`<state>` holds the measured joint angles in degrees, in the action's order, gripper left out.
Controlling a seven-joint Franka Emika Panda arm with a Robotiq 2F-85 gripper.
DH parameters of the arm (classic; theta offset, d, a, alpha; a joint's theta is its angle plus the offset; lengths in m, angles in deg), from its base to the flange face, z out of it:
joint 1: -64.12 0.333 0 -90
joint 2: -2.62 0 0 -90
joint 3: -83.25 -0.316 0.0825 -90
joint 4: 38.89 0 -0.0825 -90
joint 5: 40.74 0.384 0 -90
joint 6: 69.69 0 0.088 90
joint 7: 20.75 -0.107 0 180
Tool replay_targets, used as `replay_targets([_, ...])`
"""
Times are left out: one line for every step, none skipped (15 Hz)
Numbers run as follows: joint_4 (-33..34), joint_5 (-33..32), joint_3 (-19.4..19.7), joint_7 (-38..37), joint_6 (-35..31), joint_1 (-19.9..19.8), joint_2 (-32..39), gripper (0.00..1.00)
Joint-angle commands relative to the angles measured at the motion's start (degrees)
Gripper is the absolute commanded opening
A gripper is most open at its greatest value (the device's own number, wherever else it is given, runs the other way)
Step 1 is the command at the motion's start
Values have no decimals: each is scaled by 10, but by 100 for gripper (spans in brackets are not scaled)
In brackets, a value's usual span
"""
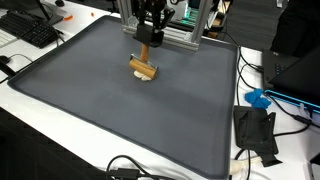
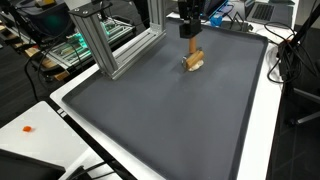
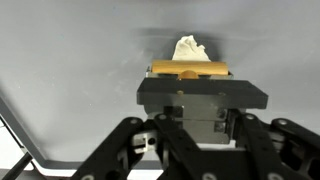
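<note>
My gripper [image 1: 147, 44] is clenched on the upright stem of the wooden roller [image 1: 143, 68], which sits at the upper middle of the frame in an exterior view, low on the grey mat [image 1: 120, 130]. In the wrist view the roller [image 3: 190, 69] runs as a flat bar across the centre, with a white crumpled scrap [image 3: 190, 47] just above it. I can't tell if they touch.
</note>
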<state>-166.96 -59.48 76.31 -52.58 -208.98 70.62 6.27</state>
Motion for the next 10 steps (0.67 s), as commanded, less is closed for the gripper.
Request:
replay_targets([-15, 21, 3, 23, 36, 8, 0, 23])
replay_targets([-16, 20, 3, 24, 39, 9, 0, 23])
replay_targets([-16, 22, 3, 26, 43, 9, -1, 23])
replay_targets([-17, 23, 3, 29, 46, 9, -2, 23])
replay_targets([-18, 25, 3, 32, 49, 9, -2, 23])
replay_targets([-19, 27, 4, 35, 50, 9, -3, 23])
replay_targets([-20, 29, 4, 37, 51, 9, -3, 23])
replay_targets([-22, 30, 4, 39, 54, 9, -3, 23])
replay_targets([-23, 31, 4, 42, 58, 9, -4, 23])
replay_targets([-24, 31, 4, 43, 60, 9, -4, 23])
